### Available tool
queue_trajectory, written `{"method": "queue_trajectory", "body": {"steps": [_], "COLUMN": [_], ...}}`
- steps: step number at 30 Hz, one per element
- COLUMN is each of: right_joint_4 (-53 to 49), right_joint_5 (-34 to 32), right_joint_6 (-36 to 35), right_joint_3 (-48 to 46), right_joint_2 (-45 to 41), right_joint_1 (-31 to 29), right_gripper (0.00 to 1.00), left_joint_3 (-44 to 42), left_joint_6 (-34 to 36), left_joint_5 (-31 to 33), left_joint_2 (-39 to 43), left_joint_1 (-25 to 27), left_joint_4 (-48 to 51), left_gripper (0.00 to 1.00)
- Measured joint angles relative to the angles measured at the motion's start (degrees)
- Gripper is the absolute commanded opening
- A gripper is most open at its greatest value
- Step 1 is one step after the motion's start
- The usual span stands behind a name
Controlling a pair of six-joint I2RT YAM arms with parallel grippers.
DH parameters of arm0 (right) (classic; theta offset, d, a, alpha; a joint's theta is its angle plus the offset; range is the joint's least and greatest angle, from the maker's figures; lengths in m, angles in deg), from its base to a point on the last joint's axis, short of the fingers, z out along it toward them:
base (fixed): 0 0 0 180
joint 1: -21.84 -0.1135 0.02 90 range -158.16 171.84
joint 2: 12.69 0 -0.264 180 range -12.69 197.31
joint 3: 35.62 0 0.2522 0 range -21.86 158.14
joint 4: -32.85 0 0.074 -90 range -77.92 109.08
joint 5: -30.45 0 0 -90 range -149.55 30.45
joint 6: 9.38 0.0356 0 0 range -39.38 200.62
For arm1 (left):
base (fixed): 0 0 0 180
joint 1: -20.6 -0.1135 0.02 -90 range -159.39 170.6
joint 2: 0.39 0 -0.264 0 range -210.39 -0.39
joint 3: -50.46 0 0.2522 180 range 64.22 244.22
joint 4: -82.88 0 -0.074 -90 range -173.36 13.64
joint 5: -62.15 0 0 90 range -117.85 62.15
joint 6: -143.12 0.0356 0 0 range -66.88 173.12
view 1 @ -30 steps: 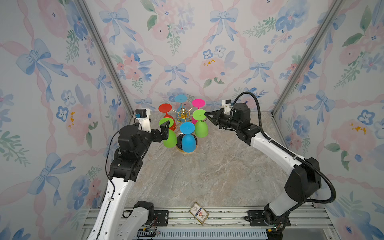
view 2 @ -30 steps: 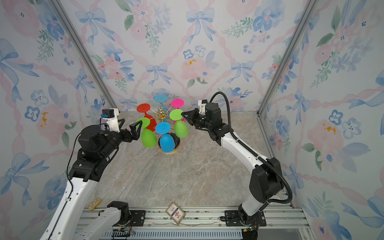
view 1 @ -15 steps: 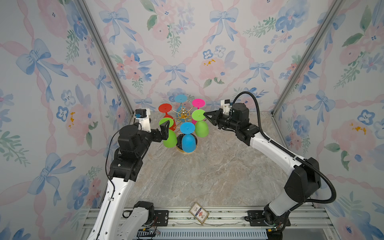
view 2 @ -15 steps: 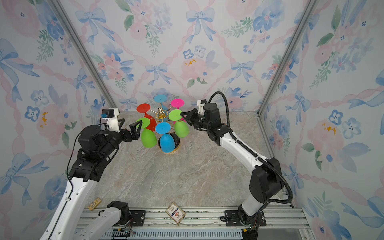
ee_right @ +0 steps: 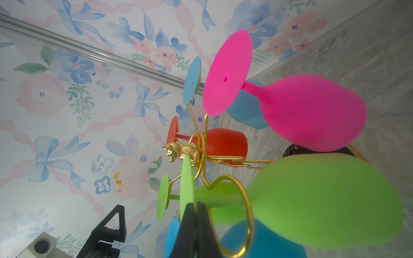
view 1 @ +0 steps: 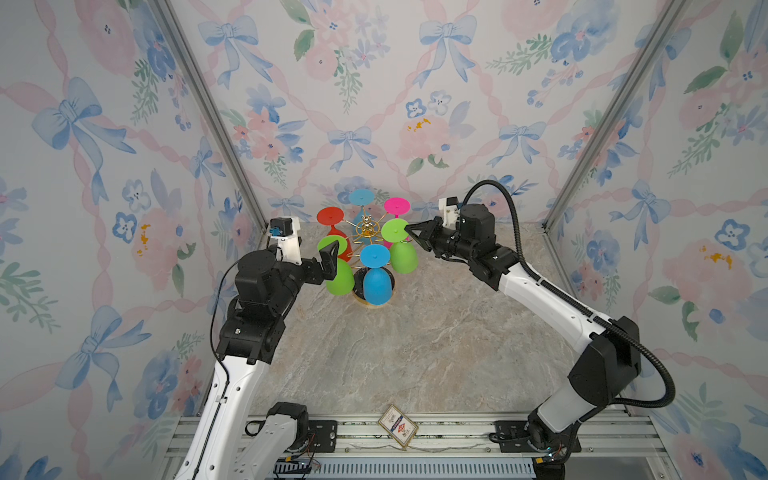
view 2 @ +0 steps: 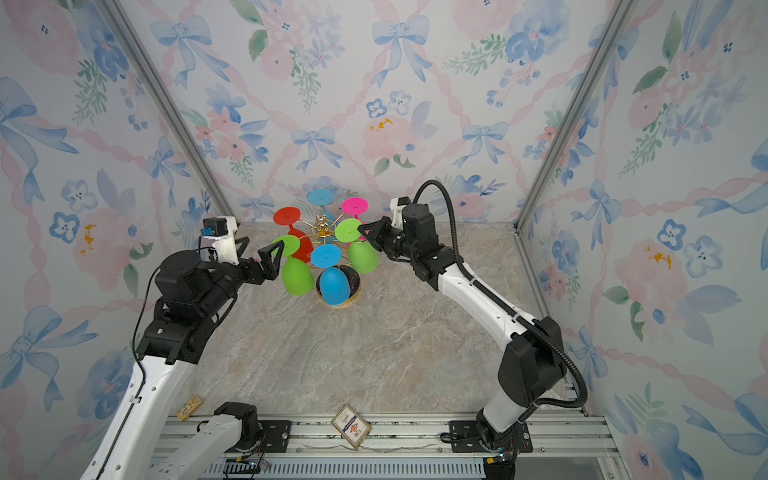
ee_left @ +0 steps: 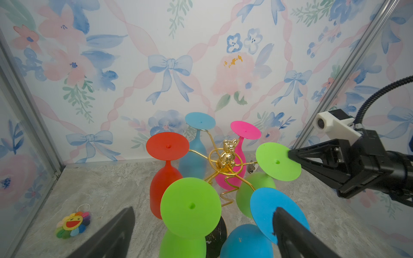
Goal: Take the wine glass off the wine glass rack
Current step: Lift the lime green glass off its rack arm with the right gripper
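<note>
right tool [view 1: 410, 233] clamped on green wine glass [view 1: 402, 258] foot, glass on rack [view 1: 367, 227]
glass hangs upside down, stem vertical, bowl down, rack's right side, back of tabletop [view 1: 415, 353]. left tool [view 2: 265, 246] wide, empty. rack base mostly hidden behind blue glass [view 1: 377, 283].

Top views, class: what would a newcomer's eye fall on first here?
Six bright glasses hang upside down from the gold rack at the back middle of the marble table. The right end effector pinches the foot of a green glass on the rack's right side. The left end effector stands open.
</note>
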Motion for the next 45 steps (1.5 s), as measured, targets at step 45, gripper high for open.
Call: {"method": "queue_trajectory", "body": {"steps": [45], "right_joint_4": [-6.34], "right_joint_5": [-2.4], "right_joint_6": [-7.43], "right_joint_3": [1.22], "right_joint_2": [-3.61], "right_joint_1": [-1.7], "right_gripper": [0.0], "left_joint_3": [0.0], "left_joint_6": [-0.02], "left_joint_5": [-0.5], "left_joint_2": [-0.02], "left_joint_1": [0.0], "left_joint_4": [-0.02], "left_gripper": [0.98]}}
